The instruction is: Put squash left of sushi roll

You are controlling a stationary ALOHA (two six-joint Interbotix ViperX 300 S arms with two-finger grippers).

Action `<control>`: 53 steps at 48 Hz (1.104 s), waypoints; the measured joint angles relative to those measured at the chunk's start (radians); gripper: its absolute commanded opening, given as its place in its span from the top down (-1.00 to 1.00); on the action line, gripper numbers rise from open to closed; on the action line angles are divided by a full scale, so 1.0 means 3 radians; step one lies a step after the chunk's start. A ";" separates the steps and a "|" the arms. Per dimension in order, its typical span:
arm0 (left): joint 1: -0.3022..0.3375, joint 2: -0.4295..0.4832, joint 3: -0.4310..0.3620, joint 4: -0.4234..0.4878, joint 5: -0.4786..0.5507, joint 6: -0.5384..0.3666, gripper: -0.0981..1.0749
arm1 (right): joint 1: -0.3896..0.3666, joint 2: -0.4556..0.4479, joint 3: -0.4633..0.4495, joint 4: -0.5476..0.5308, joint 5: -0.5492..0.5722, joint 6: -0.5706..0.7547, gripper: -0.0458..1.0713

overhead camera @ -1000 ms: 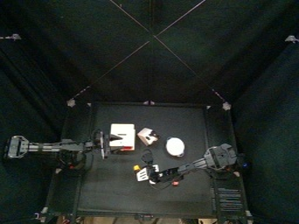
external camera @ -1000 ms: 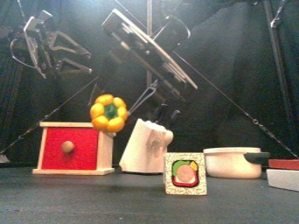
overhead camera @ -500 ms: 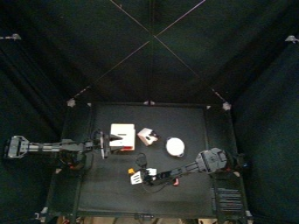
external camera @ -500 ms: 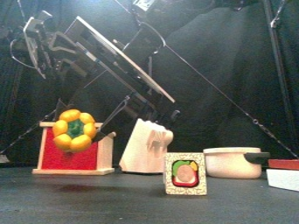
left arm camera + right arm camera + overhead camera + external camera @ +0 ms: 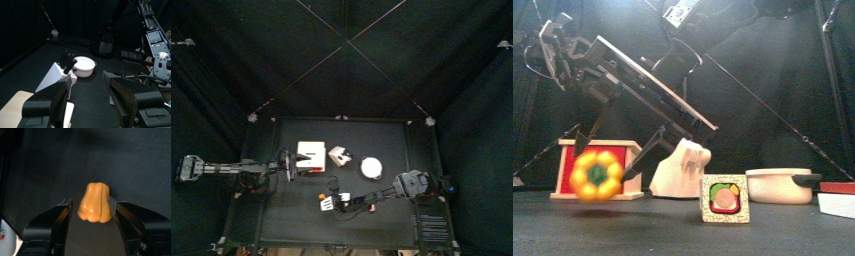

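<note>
1. A small yellow-orange ribbed squash (image 5: 597, 175) with a green centre is seen in the front view low down, to the left of the sushi roll (image 5: 724, 198), a square white-rimmed piece with a pink and green filling standing upright on the black table (image 5: 660, 240).
2. In the right wrist view the squash (image 5: 95, 202) lies between the two black jaws of the right gripper (image 5: 91, 213); the jaws stand wide, and whether they press on it or it is loose cannot be told.
3. Whether the squash rests on the table or hangs just above it cannot be told, as it is blurred in the front view.
4. The right arm (image 5: 647, 85) is seen slanting down from above the sushi roll to the squash.
5. A red box with a pale wooden rim (image 5: 593, 165) stands behind the squash, further left of the sushi roll.
6. A white knife block (image 5: 680, 168) stands behind the sushi roll, and a white pot (image 5: 783, 185) to its right.
7. The left gripper (image 5: 89, 95) is held with its jaws apart and empty, away from the sushi roll, facing the knife block (image 5: 55, 76) and the pot (image 5: 83, 65).
</note>
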 measured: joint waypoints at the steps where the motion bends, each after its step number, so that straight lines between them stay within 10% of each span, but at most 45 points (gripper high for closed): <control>1: 0.0000 0.0000 0.0000 0.0000 0.0000 -0.0005 -0.68 | 0.0000 0.0005 -0.0005 0.0005 0.0000 0.0000 -0.82; 53: 0.0000 0.0000 0.0000 0.0000 0.0005 0.0000 -0.68 | 0.0082 0.0005 -0.0020 0.0322 -0.0159 -0.0051 -0.86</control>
